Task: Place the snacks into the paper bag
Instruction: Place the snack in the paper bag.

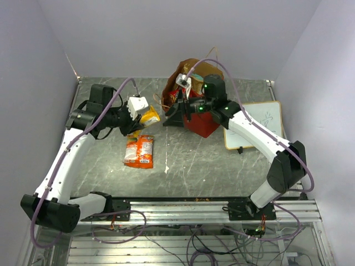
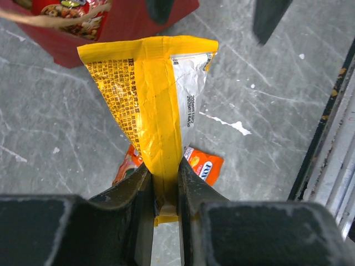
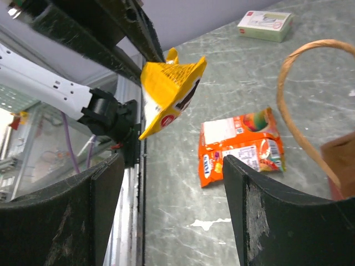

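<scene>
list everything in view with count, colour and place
yellow crinkly snack packet: 1, yellow, held above table
flat orange snack packet: 1, orange, lying on table, left-centre
upright paper bag: 1, red outside, brown inside, far centre
wood-framed whiteboard: 1, white, flat at right
small flat box: 1, green-white, on table, right wrist view only
marbled table: 1, grey
left gripper: 1, black, shut on yellow packet
right gripper: 1, black, open beside bag

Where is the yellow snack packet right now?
The yellow packet is left of centre in the top view, pinched in the left gripper, just beyond the orange packet and left of the red paper bag.
</scene>
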`<state>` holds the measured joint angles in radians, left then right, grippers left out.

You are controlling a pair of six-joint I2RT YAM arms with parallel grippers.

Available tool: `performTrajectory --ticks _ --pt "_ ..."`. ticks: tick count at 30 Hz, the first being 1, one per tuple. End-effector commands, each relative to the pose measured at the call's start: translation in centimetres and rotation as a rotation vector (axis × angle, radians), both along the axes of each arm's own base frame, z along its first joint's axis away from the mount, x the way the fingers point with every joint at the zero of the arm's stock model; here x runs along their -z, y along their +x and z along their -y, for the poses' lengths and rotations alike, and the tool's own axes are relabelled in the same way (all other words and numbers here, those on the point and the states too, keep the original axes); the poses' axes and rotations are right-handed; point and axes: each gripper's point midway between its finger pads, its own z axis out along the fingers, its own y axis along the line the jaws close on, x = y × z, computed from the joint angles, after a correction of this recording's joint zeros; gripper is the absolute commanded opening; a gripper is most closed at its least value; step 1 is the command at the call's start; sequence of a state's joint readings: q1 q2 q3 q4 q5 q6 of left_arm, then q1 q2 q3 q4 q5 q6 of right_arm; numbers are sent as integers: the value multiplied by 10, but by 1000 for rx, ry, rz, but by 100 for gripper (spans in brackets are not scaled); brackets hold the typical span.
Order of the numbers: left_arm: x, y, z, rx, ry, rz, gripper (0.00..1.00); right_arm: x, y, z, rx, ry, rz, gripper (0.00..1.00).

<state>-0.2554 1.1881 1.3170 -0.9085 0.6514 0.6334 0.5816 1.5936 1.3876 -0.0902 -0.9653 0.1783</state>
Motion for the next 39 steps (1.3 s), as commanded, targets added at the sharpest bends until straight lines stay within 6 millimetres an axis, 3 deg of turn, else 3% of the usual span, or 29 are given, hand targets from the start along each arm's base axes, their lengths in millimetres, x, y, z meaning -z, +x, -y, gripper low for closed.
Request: performTrajectory --ticks 1,9,13,24,27,30,39 --pt "-19 -18 15 51 -47 18 27 -13 -5 -18 -30 38 -71 71" --pt "-10 -16 14 32 -13 37 26 -11 -12 -33 -51 32 -114 70" --pt "-7 -18 16 40 -12 37 26 -7 -5 -39 -16 15 -130 64" --pt "-4 -14 16 16 -4 51 27 -1 2 -43 7 -4 -149 31" --pt "-4 -13 16 10 -6 50 30 0 4 -43 10 -8 -144 18" --pt "-4 -12 15 0 -5 54 35 -1 7 -43 18 -17 -127 1" --pt "-3 -23 13 28 -6 83 66 -21 11 -27 26 -30 4 0"
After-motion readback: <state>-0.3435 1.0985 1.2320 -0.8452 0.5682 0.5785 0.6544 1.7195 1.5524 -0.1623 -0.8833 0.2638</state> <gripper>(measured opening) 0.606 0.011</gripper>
